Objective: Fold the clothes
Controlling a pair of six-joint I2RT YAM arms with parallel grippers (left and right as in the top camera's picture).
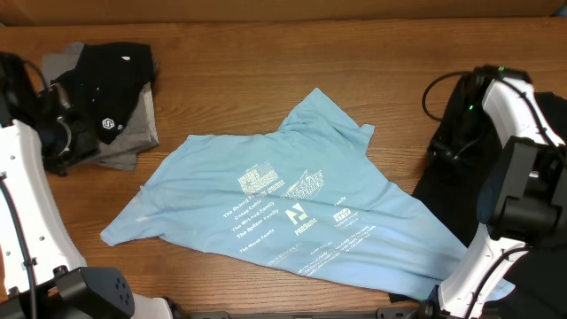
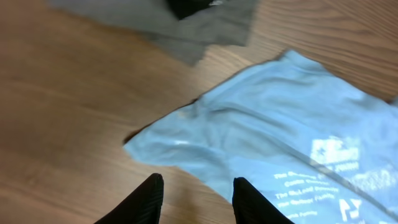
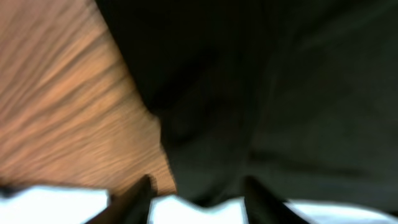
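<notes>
The light blue T-shirt (image 1: 283, 208) lies spread but rumpled, lettering up, in the middle of the table. In the left wrist view my left gripper (image 2: 199, 193) is open, with nothing between its fingers. It hovers just short of the T-shirt's (image 2: 280, 124) near corner. A black shirt (image 1: 106, 84) rests on a grey one (image 1: 133, 133) at the back left. My right gripper (image 3: 199, 186) shows blurred, its fingers apart, above a black garment (image 3: 280, 93). A pale cloth edge (image 3: 186, 208) lies at the fingers' base. Both grippers can be made out in the overhead view.
The black garment (image 1: 438, 186) lies on the right side, partly under the right arm (image 1: 523, 151). The left arm (image 1: 22, 195) stands along the left edge. Bare wood (image 2: 62, 124) shows between the grey shirt (image 2: 186, 28) and the blue one.
</notes>
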